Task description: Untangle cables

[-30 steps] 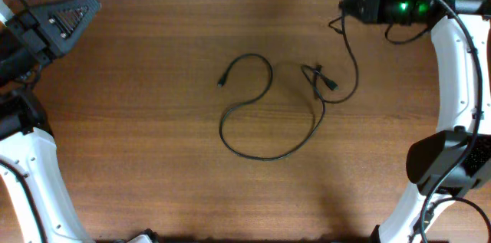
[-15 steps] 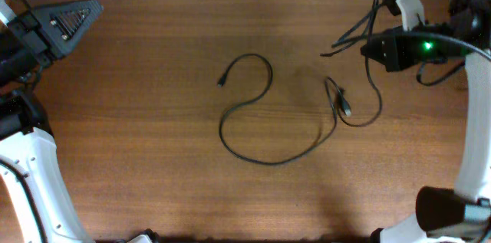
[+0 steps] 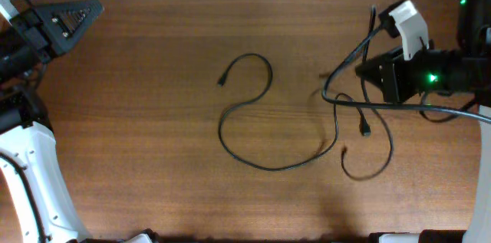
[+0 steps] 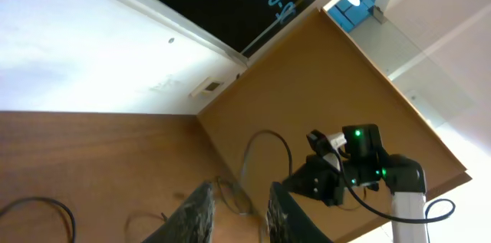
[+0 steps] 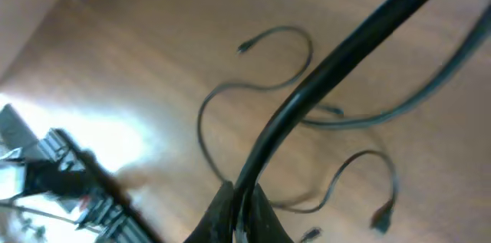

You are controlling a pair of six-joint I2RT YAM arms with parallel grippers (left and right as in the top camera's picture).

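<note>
One thin black cable lies in a loose S on the wooden table, one plug end at the left; it also shows in the right wrist view as the curved cable. My right gripper is shut on a second black cable, lifted above the table at the right. That cable's plug dangles free and its shadow falls below it. In the right wrist view the jaws pinch this cord, and the lying cable's plug is at lower right. The two cables meet near the right end of the lying one. My left gripper hovers at the far left corner, fingers apart and empty.
The table is dark brown wood with a white wall behind its far edge. The right arm's own thick black wiring loops beside its wrist. White arm links stand at the left and right table edges.
My right gripper has moved toward the front and right with its cable, pulling the plug and loop away from the lying cable. The lying cable's right end was dragged slightly. The left arm stays put.
</note>
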